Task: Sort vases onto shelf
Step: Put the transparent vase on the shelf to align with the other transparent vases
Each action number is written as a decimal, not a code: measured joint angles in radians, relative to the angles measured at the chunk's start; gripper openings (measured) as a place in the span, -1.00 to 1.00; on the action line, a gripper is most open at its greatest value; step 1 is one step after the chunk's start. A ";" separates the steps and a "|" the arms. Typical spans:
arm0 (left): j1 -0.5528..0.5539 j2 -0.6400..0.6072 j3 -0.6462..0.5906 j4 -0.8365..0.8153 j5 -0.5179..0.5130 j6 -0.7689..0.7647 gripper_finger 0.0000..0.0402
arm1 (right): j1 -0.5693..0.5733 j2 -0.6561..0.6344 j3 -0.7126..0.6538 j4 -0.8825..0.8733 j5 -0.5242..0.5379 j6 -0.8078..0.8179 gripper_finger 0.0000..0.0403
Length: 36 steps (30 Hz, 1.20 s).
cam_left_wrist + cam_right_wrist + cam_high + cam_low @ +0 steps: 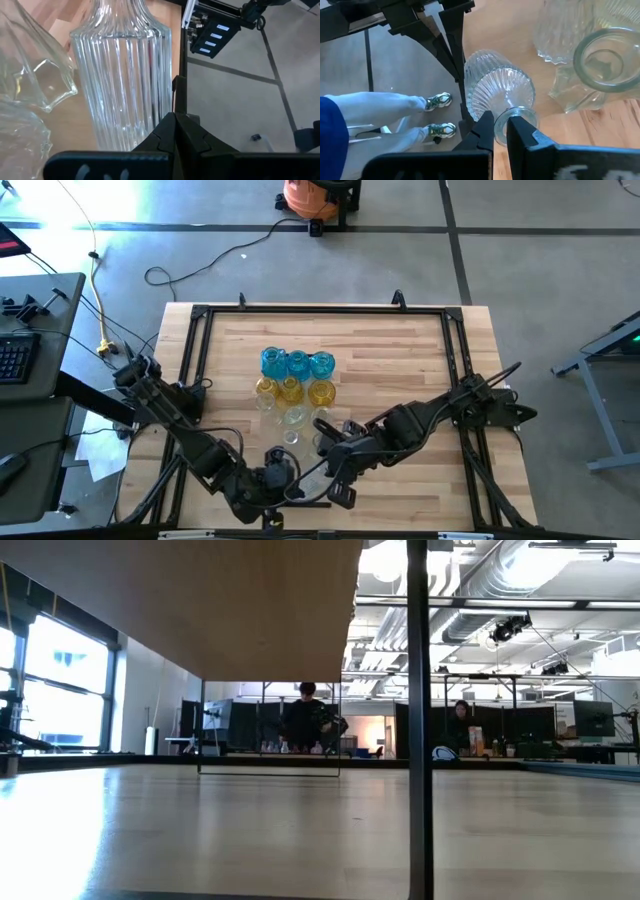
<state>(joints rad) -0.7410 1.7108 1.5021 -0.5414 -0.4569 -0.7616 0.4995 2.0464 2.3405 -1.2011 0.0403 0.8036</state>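
My R gripper (502, 127) is shut at the rim of a clear ribbed vase (500, 90). One finger sits over the opening, and the round body points away from the wrist. The vase is over pale wood, right at the edge nearest the arm bases. Just past that edge, below the gripper, a person's legs and sneakers (440, 102) show on the floor.

My L gripper (175, 132) has its fingers pressed together and holds nothing. Its tips are just beside a clear ribbed vase body, prob. the same one the R holds, though I can't confirm that. A second clear, faceted vase (35, 90) stands near it on the other side.

From overhead, both arms reach in low at the near edge. Beyond the grippers, toward the far side, the vases stand in a tight cluster grouped by colour:
- Farthest row: 3 blue vases (297, 363).
- Next row: 3 yellow vases (290, 390).
- Closest to the grippers: a few clear vases (294, 416), looser and not lined up.

In the table-level view a pale wood panel overhead looks like the shelf (200, 600). No vases or arms show in that view, so I can't tell if the cluster stands on it.

My read on progress: blue and yellow look sorted, approx. two thirds done. Left to do are the clear ones, incl. the one in the R grip, which isn't set down yet.
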 joint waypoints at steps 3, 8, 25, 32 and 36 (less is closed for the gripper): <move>0.003 0.010 0.001 0.013 0.003 0.003 -1.00 | 0.000 0.000 0.000 0.000 -0.006 0.000 -1.00; 0.011 0.019 0.001 0.026 0.009 0.007 -1.00 | 0.000 0.000 0.000 0.000 -0.026 0.004 -0.99; 0.016 0.029 0.000 0.029 0.015 0.007 -1.00 | -0.003 0.011 0.002 0.063 -0.091 0.000 -0.79; 0.014 0.029 0.000 0.033 0.037 0.016 -1.00 | -0.007 0.038 0.003 0.069 -0.147 -0.001 -0.79; 0.014 0.029 0.000 0.033 0.046 0.031 -1.00 | -0.011 0.040 0.003 0.071 -0.149 0.000 -0.79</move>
<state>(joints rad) -0.7265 1.7401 1.5017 -0.5087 -0.4107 -0.7303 0.4887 2.0865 2.3440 -1.1300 -0.1089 0.8037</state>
